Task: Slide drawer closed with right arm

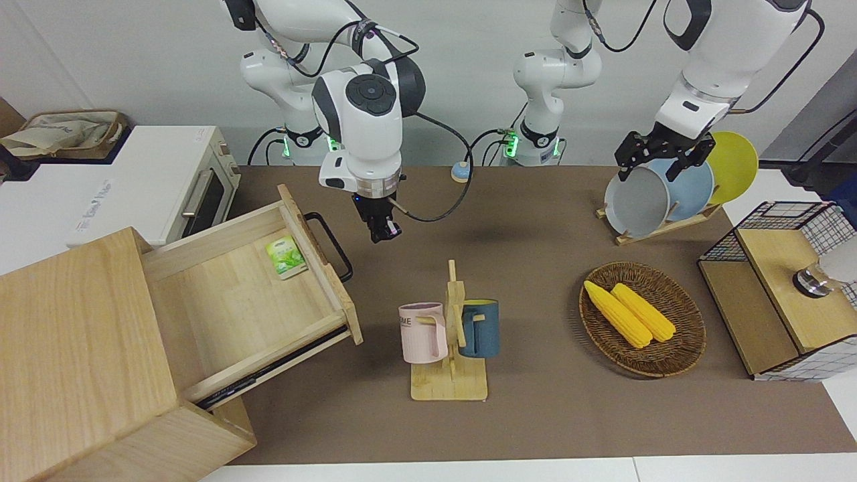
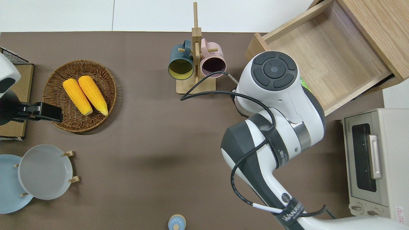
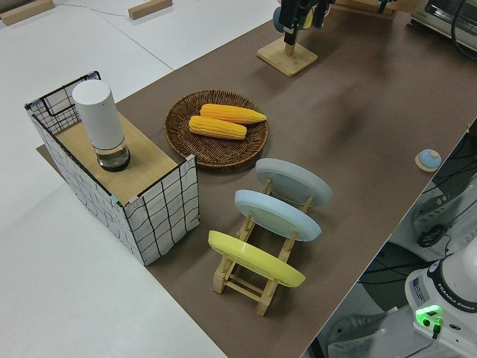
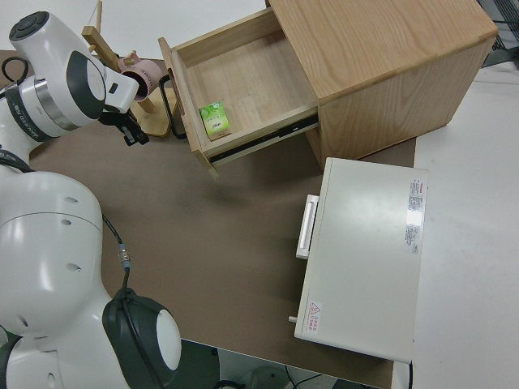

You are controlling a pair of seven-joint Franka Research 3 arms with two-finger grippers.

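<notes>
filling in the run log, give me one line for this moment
phase: approach | right gripper: in the air near handle, no contact | drawer: open, green packet inside | left arm: parked

Brown table (image 1: 535, 221) is carrying cabinet (image 1: 80, 361), oven (image 1: 154, 181), mug stand (image 1: 450, 381), corn basket (image 1: 643, 320), plate rack (image 1: 659, 227), mesh rack (image 1: 776, 301).

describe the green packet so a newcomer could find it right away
Find the big light-wood cabinet at the right arm's end of the table; its drawer stands pulled open. The green packet lies flat inside, just inside the handled front panel, the only thing in it.
</notes>
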